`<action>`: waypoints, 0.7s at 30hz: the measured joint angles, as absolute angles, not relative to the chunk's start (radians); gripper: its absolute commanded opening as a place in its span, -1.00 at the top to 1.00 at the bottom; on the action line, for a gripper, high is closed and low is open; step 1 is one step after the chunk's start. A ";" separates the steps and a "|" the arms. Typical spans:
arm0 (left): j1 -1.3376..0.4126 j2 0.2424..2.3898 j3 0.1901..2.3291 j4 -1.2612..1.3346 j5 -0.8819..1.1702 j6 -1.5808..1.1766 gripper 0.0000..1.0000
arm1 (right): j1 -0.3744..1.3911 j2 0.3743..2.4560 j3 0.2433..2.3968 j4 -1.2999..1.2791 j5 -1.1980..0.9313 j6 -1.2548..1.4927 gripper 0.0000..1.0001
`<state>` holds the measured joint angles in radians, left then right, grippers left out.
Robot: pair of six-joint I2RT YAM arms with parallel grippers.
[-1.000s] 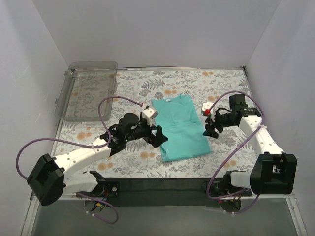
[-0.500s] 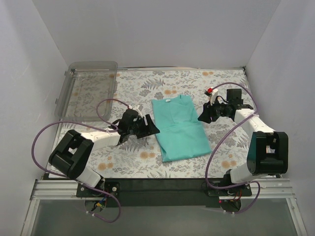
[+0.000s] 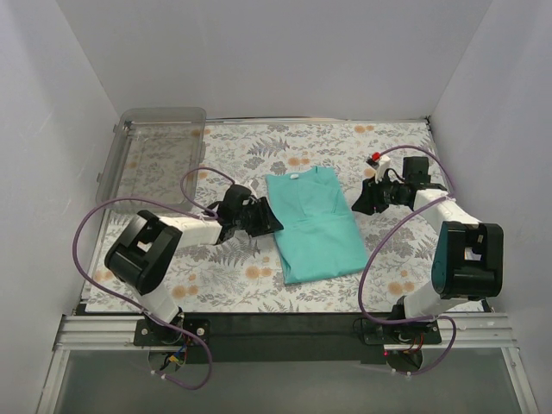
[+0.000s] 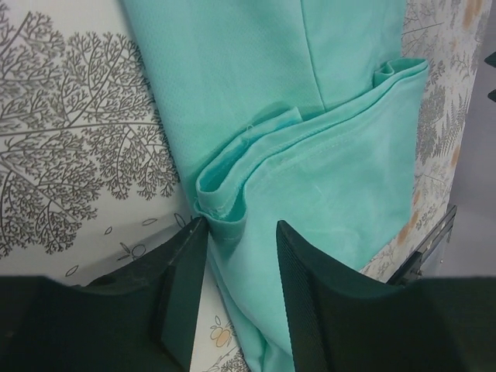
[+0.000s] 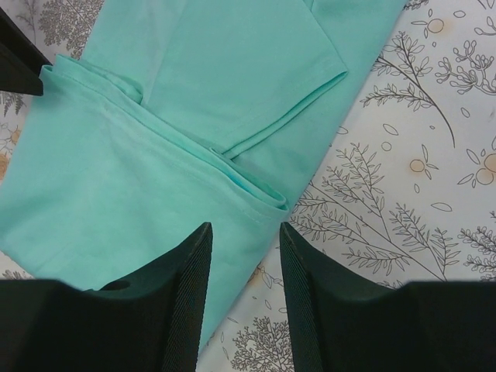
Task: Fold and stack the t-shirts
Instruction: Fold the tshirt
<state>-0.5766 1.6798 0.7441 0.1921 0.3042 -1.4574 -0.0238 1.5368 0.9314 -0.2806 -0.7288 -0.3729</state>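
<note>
The teal t-shirt (image 3: 315, 224) lies flat mid-table, folded lengthwise into a long strip with the neck at the far end. My left gripper (image 3: 264, 219) is low at its left edge. In the left wrist view the layered fold of the t-shirt (image 4: 256, 77) sits between the partly parted jaws of the left gripper (image 4: 242, 232), brushing the left finger (image 4: 186, 287). My right gripper (image 3: 363, 200) is by the shirt's right edge. In its wrist view the right gripper (image 5: 245, 232) hovers open over the t-shirt's (image 5: 155, 155) folded sleeve edge, gripping nothing.
A clear plastic bin (image 3: 155, 159) stands at the back left corner. The floral tablecloth (image 3: 345, 147) covers the table between white walls. The left arm's dark finger (image 5: 15, 54) shows in the corner of the right wrist view.
The right gripper shifted toward the far side along the shirt's edge, the left gripper dropping lower toward the table. Both pairs of jaws have narrowed. The shirt has not moved.
</note>
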 measured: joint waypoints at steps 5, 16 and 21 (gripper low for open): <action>-0.575 1.712 0.789 0.189 0.312 -1.445 0.38 | -0.024 1.547 0.931 -0.281 -0.729 -0.369 0.22; -0.570 1.763 0.857 0.098 0.306 -1.405 0.35 | -0.033 1.547 0.931 -0.281 -0.733 -0.369 0.24; -0.570 1.764 0.873 0.064 0.300 -1.390 0.46 | -0.035 1.547 0.931 -0.281 -0.737 -0.369 0.28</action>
